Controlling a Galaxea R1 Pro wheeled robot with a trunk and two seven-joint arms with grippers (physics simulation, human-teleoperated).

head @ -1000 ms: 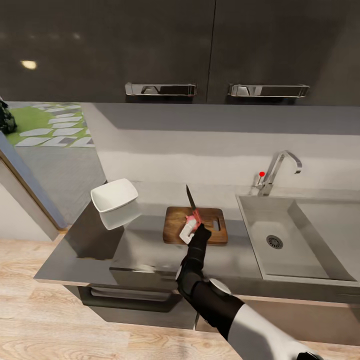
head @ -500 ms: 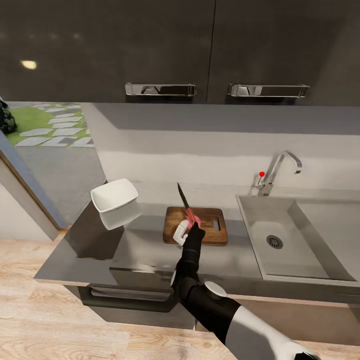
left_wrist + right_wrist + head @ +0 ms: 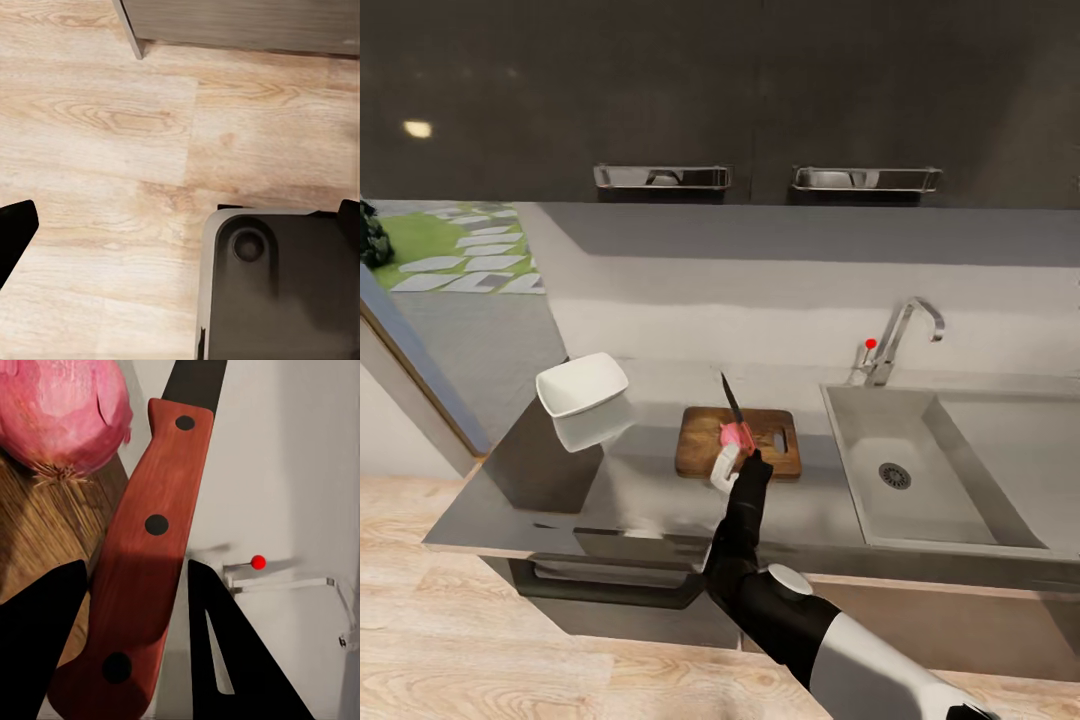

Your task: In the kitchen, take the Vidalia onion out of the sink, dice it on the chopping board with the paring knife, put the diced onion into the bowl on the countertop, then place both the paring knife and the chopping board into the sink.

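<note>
The pink-skinned Vidalia onion (image 3: 737,434) (image 3: 64,412) lies whole on the brown chopping board (image 3: 705,450) (image 3: 34,536), which rests on the dark-grey countertop (image 3: 650,495) left of the sink (image 3: 860,430). My right gripper (image 3: 733,449) (image 3: 135,566) is shut on the paring knife's red handle (image 3: 146,555), just in front of the onion. The dark blade (image 3: 730,397) slants up and away above the onion. The white bowl (image 3: 582,384) stands at the countertop's far left corner. My left gripper (image 3: 180,225) hangs open low over the floor.
A chrome faucet (image 3: 898,337) with a red knob (image 3: 871,343) (image 3: 258,562) stands behind the sink, whose basin holds only its drain (image 3: 894,475). Dark upper cabinets (image 3: 760,90) hang above. Beneath the left gripper lie the wooden floor (image 3: 112,127) and my dark base (image 3: 277,292).
The right gripper kept the knife at about the same place over the board, close to the onion. The whole head view has shifted slightly, so the camera moved.
</note>
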